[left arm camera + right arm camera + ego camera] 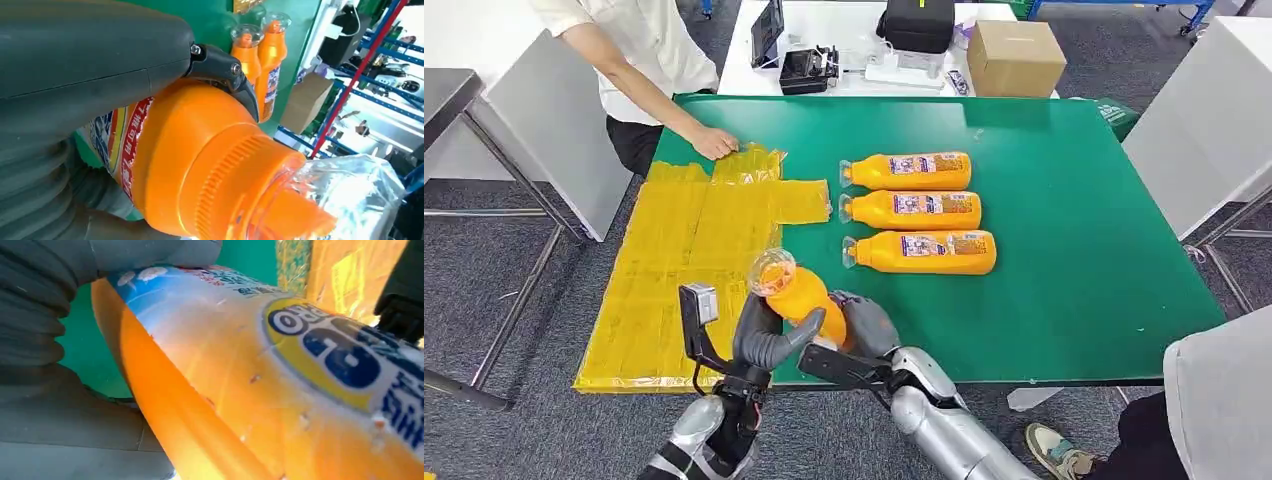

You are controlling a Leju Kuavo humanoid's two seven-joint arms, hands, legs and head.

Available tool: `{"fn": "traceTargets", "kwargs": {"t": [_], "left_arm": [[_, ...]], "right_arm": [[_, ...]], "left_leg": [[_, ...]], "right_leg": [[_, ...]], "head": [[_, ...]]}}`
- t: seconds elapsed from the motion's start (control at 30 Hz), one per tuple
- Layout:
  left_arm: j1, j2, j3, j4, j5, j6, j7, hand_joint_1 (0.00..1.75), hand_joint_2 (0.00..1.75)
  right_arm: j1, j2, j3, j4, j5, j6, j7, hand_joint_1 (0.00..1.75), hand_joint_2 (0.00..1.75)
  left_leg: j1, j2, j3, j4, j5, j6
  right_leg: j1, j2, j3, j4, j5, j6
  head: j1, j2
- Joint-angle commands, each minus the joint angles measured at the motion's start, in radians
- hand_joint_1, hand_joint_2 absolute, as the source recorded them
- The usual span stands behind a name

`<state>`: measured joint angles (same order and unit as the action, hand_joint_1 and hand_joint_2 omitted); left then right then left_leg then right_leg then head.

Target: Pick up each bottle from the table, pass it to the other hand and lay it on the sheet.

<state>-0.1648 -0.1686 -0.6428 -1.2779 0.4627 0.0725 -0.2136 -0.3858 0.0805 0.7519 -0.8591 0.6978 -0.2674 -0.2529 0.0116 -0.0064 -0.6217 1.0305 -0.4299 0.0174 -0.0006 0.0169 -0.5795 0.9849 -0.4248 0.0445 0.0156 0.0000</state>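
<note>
Four orange plastic bottles, smooth-bodied with clear domed caps. Three of them lying in a neat column on green felt-like table [1064, 250], caps pointing toward 9 o'clock: far bottle [908, 171], middle bottle [912, 210], near bottle [922, 252], each wrapped in a glossy label of purple, white and yellow; print too small to read. Fourth, held bottle [799, 295], lifted over table's near edge at about 6 o'clock, tilted, cap up and toward 10 o'clock. Gripped from both sides: left hand [764, 340] wrapped round the shoulder just below a ridged orange collar, dark fingers [240, 82] curled over it; right hand [864, 325] clasping the lower body, grey ribbed cover and thumb pressed to the label. On that label, seen close: blue and white band, yellow disc with bold blue figures, red strip of Chinese characters, not legible. Crinkled yellow sheet [684, 260], translucent and creased, spread at 9 o'clock of the column, overhanging the near edge. Person's hand [714, 143] resting on its far corner at 11 o'clock. Plain brown cardboard box [1014, 58] on white table beyond, at 1 o'clock.
</note>
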Motion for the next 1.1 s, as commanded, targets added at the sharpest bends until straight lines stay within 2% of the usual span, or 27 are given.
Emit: {"fn": "traceTargets", "kwargs": {"t": [0.03,0.23,0.57,0.87,0.93,1.03,1.1], "left_arm": [[-0.013,0.030,-0.023,-0.046,-0.132,0.061,-0.049,1.75,1.75],[-0.024,0.075,0.036,-0.169,-0.247,0.066,-0.032,1.75,1.75],[-0.010,0.100,0.141,-0.262,-0.264,0.057,-0.025,1.75,1.75],[-0.050,0.108,0.151,-0.259,-0.341,0.069,-0.031,1.75,1.75],[-0.106,0.131,0.133,-0.212,-0.643,0.253,-0.025,1.75,1.75],[-0.172,0.144,0.150,-0.129,-0.854,0.313,0.026,1.75,1.75],[-0.189,0.154,0.147,-0.093,-0.908,0.255,0.064,1.75,1.75]], "right_arm": [[0.001,-0.006,0.045,0.018,0.005,-0.006,0.004,0.00,0.00],[0.034,0.011,0.014,-0.039,-0.011,-0.012,-0.013,0.00,0.00],[0.061,0.030,-0.040,-0.053,-0.015,-0.049,-0.049,0.00,0.00],[0.072,0.037,-0.064,-0.062,-0.032,-0.046,-0.081,0.00,0.00],[0.075,0.043,-0.074,-0.067,-0.036,-0.040,-0.092,0.00,0.00],[0.078,0.051,-0.080,-0.079,-0.033,-0.030,-0.093,0.00,0.00],[0.085,0.054,-0.088,-0.085,-0.031,-0.026,-0.093,0.00,0.00]], "left_leg": [[0.000,0.000,0.001,-0.001,0.000,0.000],[0.000,0.001,0.000,0.000,0.000,-0.001],[0.000,0.000,-0.003,0.000,0.001,-0.001],[0.000,-0.001,-0.003,-0.001,0.001,-0.001],[0.000,-0.001,-0.004,0.000,0.001,-0.001],[0.000,-0.002,-0.005,0.000,0.001,-0.001],[0.000,-0.002,-0.005,-0.001,0.002,-0.001]], "right_leg": [[0.000,-0.002,0.001,0.000,0.000,0.000],[0.000,0.000,-0.001,0.001,0.000,-0.001],[0.000,-0.001,-0.004,0.001,0.000,0.000],[0.000,-0.002,-0.003,0.001,-0.001,-0.001],[0.000,-0.002,-0.005,0.001,0.000,-0.001],[0.000,-0.003,-0.005,0.001,0.000,-0.001],[0.000,-0.003,-0.005,0.000,0.000,-0.001]], "head": [[0.000,0.000],[0.000,0.000],[0.000,0.000],[0.000,0.000],[0.000,0.000],[0.000,0.000],[0.001,0.000]]}}
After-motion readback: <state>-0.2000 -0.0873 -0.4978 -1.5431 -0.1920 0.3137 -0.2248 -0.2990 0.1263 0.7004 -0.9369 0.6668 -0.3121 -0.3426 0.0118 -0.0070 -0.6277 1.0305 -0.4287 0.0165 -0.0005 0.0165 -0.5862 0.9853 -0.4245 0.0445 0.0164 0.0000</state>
